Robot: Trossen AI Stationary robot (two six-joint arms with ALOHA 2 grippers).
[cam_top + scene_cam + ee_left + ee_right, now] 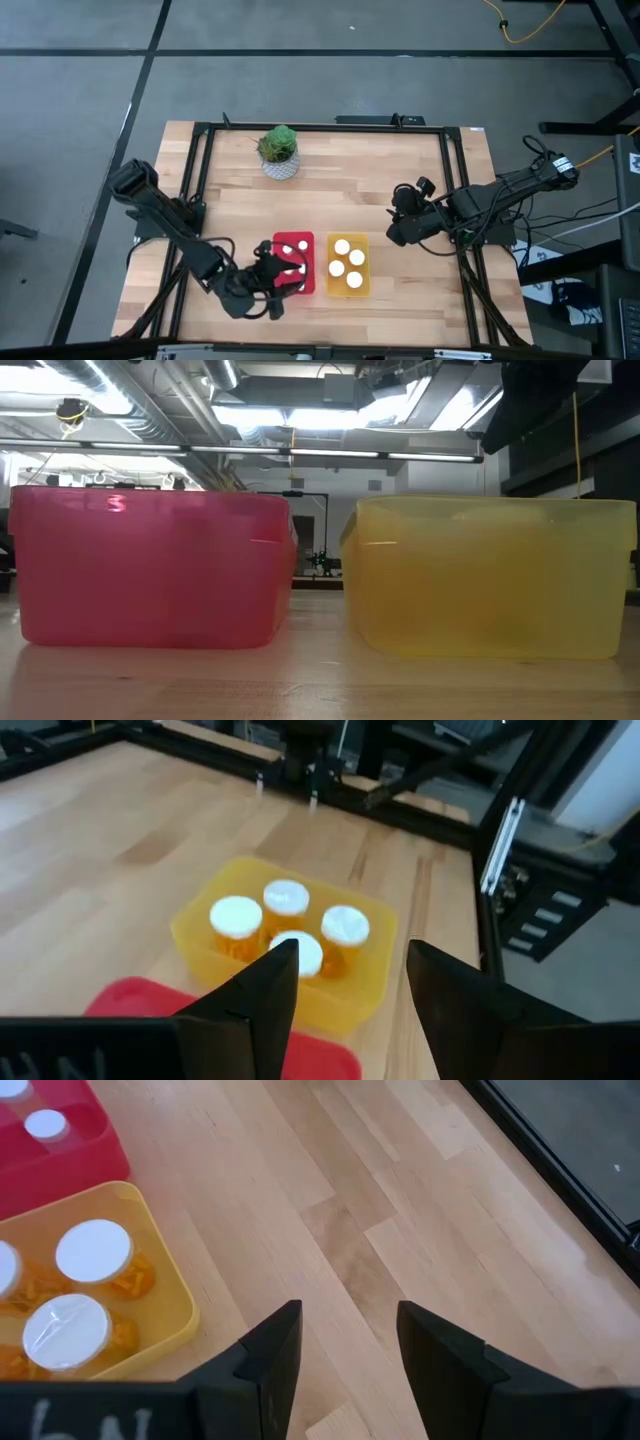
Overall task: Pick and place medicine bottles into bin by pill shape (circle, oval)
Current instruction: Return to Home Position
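A red bin and a yellow bin stand side by side near the table's front edge. The yellow bin holds several white-capped orange medicine bottles, and small white-capped bottles stand in the red bin. My left gripper hangs open over the red bin's near left part. In its wrist view the left gripper has nothing between its fingers. My right gripper waits open above bare table, right of the yellow bin; the right wrist view shows this gripper holding nothing.
A potted green plant stands at the table's far middle. A black frame runs along the table's edges. Bare wood lies between the bins and the plant, and to the right of the yellow bin.
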